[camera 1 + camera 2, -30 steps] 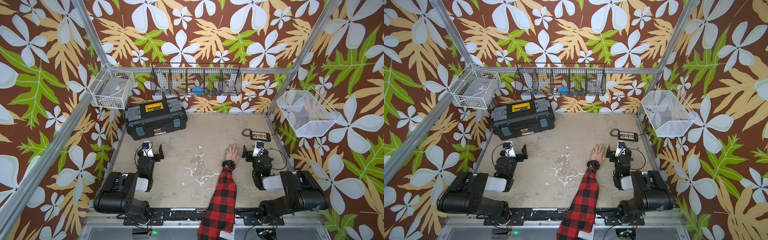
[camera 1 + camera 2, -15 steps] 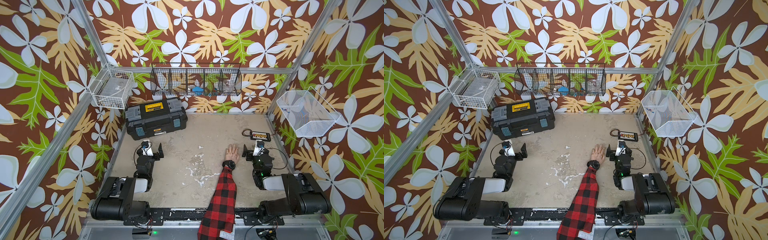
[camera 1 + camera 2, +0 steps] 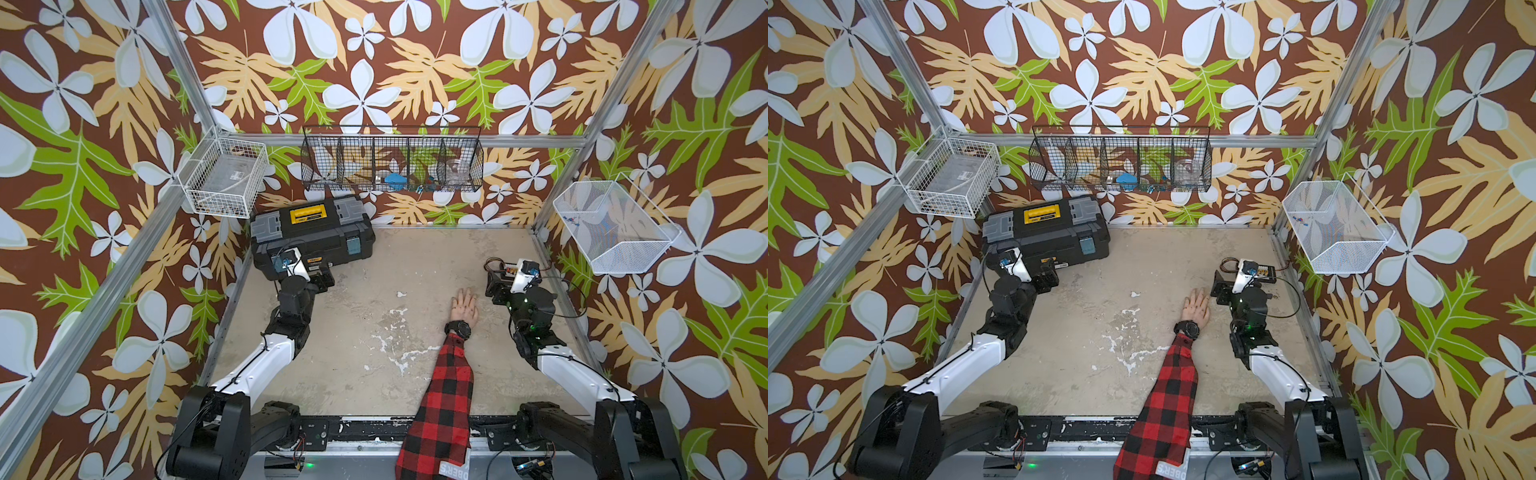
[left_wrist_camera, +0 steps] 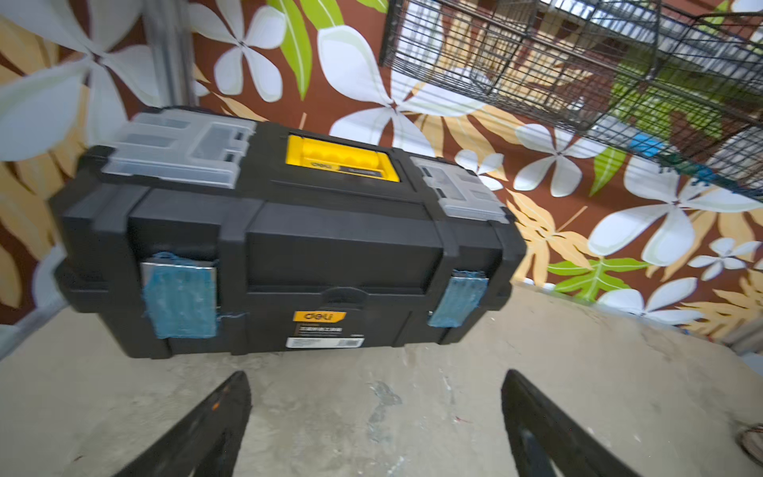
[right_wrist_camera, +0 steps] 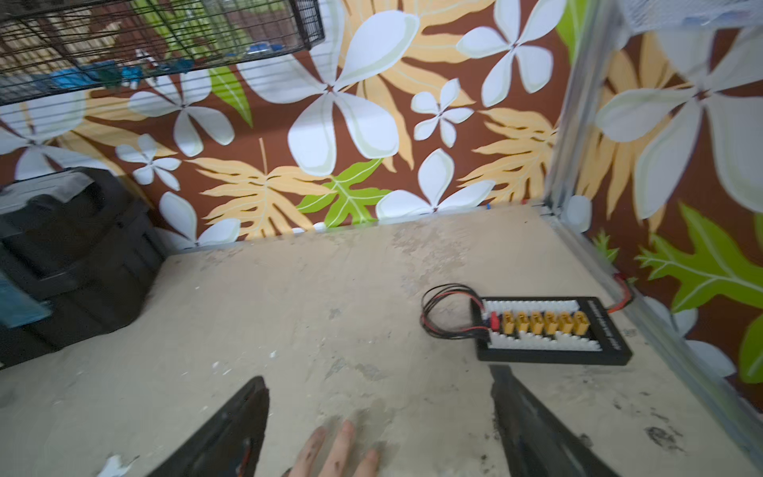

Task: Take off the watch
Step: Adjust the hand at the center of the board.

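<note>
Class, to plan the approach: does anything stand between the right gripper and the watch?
No separate object. The right gripper, jaws open, is beside the fingers of the person's hand; the watch sits on the wrist behind them, so only the hand itself lies between.

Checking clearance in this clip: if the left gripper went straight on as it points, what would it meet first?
Likely the black toolbox, dead ahead of the left gripper; only bare table lies between, depth unclear.
</note>
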